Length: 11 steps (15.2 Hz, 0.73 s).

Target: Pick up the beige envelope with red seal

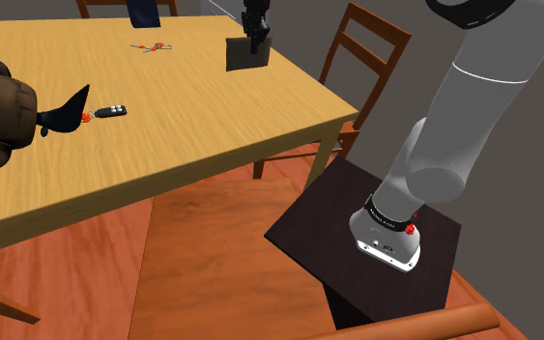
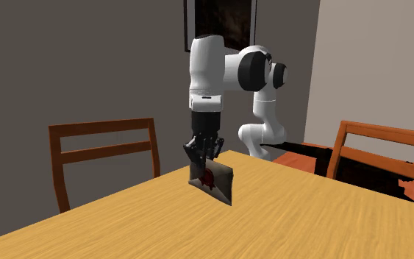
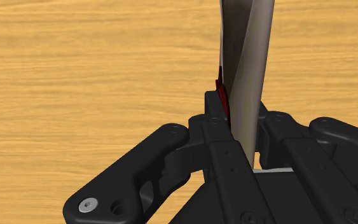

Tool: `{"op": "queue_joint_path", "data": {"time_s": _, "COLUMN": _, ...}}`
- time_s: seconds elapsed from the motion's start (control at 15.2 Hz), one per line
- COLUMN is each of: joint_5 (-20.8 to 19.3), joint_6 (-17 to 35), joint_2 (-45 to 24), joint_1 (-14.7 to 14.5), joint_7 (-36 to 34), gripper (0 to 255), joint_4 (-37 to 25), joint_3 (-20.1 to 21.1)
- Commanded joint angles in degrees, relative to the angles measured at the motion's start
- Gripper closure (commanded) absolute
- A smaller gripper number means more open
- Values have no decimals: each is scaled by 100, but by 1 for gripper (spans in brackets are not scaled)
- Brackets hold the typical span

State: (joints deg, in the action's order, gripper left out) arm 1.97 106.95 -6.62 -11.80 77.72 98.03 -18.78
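Envelope [image 2: 221, 185] pinched edge-on between my gripper's [image 2: 200, 171] closed fingers, red seal [image 2: 208, 178] right by the pads, hanging upright at the wooden table [image 2: 308, 213]. Grasp's made! Whether it's clear of the tabletop, I can't tell, so the lift is left to finish. No readable writing anywhere.

White arm [image 2: 205, 66], dark joints [image 2: 248, 71], all-black gripper [image 2: 204, 166] with silver screw [image 3: 89, 205] — red knob [image 1: 412, 229] at base [image 1: 381, 237]

Count: 1 envelope [image 2: 224, 188] w/ 1 red seal [image 2: 207, 176], 1 black gripper [image 2: 201, 165] on 1 white arm [image 2: 205, 66], 1 wooden table [image 1: 212, 126], 1 key fob [image 1: 112, 111], 1 stand [image 1: 328, 214] & 2 wooden chairs in 2nd ext. view, near chair [image 2: 104, 151] & far chair [image 2: 389, 146].
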Motion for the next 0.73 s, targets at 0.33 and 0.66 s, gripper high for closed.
{"op": "queue_joint_path", "data": {"time_s": 0.33, "joint_5": -9, "joint_6": -152, "joint_2": 22, "joint_1": 0, "joint_7": -5, "gripper": 255, "joint_4": -126, "joint_3": -1}}
{"op": "queue_joint_path", "data": {"time_s": 0.66, "joint_5": -7, "joint_6": -541, "joint_2": 10, "joint_1": 8, "joint_7": -4, "gripper": 255, "joint_4": -527, "joint_3": -7}}
